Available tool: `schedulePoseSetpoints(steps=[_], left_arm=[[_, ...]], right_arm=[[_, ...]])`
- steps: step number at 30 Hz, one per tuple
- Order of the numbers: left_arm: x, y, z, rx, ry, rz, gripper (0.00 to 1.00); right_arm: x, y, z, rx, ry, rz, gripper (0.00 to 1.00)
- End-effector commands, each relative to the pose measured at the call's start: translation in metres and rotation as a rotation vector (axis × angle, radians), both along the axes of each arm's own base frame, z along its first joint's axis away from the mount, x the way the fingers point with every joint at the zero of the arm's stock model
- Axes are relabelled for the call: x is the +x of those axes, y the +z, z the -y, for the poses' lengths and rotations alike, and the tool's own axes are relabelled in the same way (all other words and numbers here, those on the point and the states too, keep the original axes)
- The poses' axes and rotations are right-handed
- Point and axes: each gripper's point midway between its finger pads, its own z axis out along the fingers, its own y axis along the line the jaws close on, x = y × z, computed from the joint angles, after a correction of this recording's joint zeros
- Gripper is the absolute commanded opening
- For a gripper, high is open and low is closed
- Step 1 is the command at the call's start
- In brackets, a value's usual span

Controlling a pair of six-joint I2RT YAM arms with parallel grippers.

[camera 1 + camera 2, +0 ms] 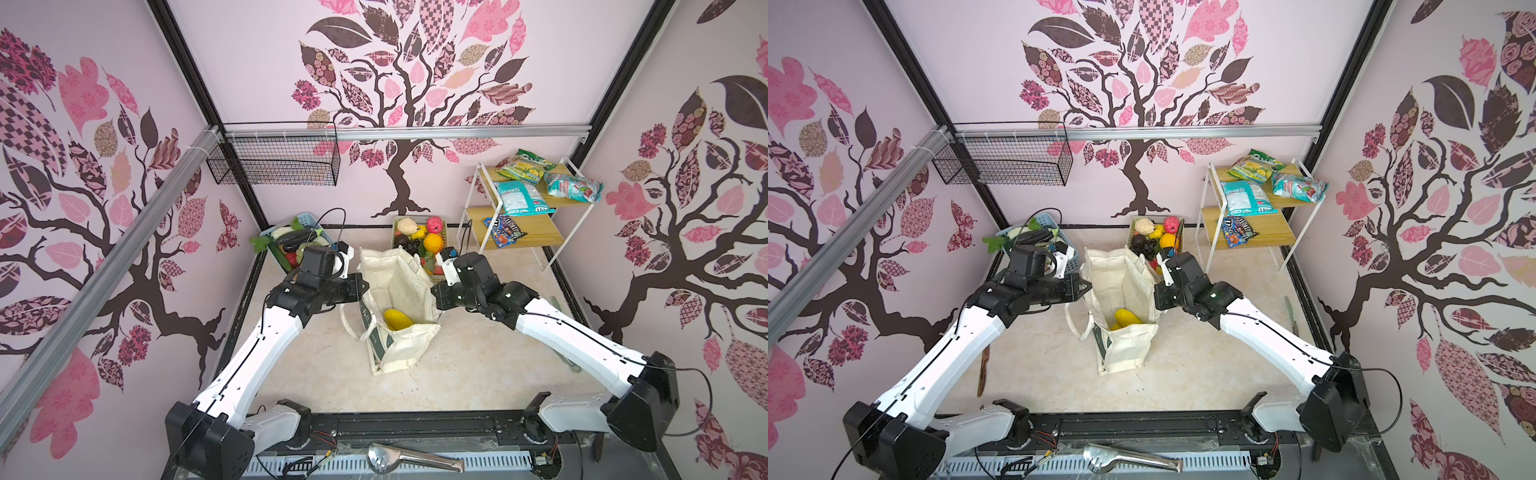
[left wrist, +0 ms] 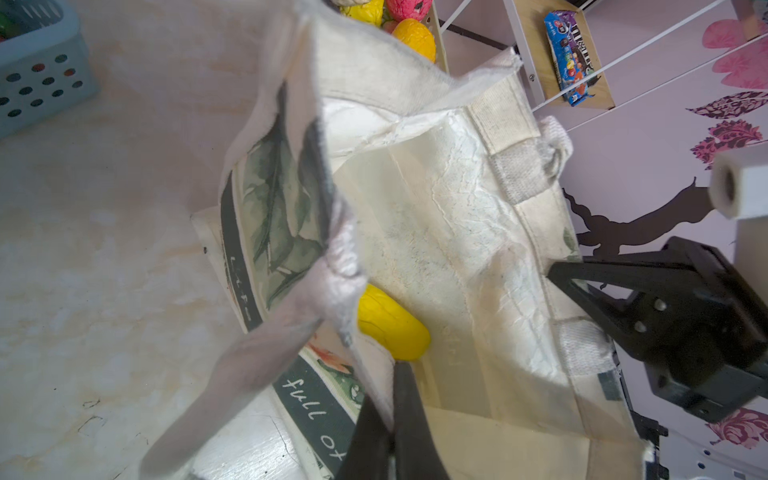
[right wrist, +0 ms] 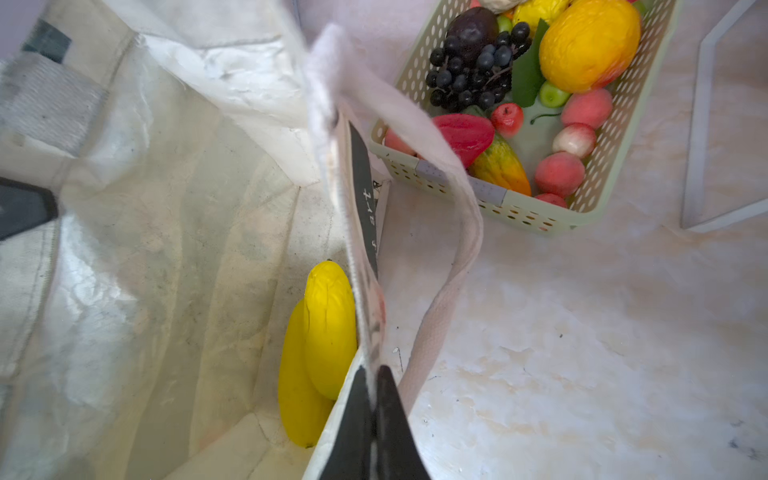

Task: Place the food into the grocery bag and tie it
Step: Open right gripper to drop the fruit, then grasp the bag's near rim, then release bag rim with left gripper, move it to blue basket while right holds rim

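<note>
Left gripper (image 2: 386, 419) and right gripper (image 3: 374, 419) each pinching opposite rims of the grocery bag (image 1: 409, 349); I'd spread them evenly so it opens without tipping.

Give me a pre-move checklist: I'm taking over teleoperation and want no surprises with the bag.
1. Left gripper shut on the grocery bag rim: ok.
2. Right gripper shut on the opposite rim: ok.
3. Bag mouth open: ok.
4. Yellow fruit inside the bag: ok.
5. All food packed: not ok, the fruit basket holds plenty.
6. Handles tied: not ok, one strap hangs loose.
</note>
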Motion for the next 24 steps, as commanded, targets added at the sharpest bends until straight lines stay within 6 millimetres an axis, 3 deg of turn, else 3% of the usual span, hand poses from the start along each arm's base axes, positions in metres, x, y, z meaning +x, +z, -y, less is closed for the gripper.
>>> schedulePoseSetpoints(steps=[1, 5, 8, 16, 24], left_arm=[[0.009, 0.008, 0.001, -0.023, 0.029, 0.038, 0.23], [0.019, 0.021, -0.003, -0.027, 0.053, 0.023, 0.48], [0.028, 0.029, -0.015, -0.040, 0.094, 0.013, 0.57], [0.057, 0.041, -0.081, -0.064, 0.341, 0.025, 0.62], [0.085, 0.011, -0.167, 0.186, 0.682, -0.005, 0.62]], right_arm=[[0.001, 0.012, 0.015, -0.058, -0.029, 0.037, 0.00], [0.004, 0.003, 0.019, -0.070, -0.057, 0.036, 0.00], [0.006, -0.002, 0.020, -0.068, -0.073, 0.034, 0.00], [0.013, 0.005, 0.013, -0.075, -0.048, 0.049, 0.00], [0.012, 0.013, 0.009, -0.034, -0.039, 0.062, 0.00]])
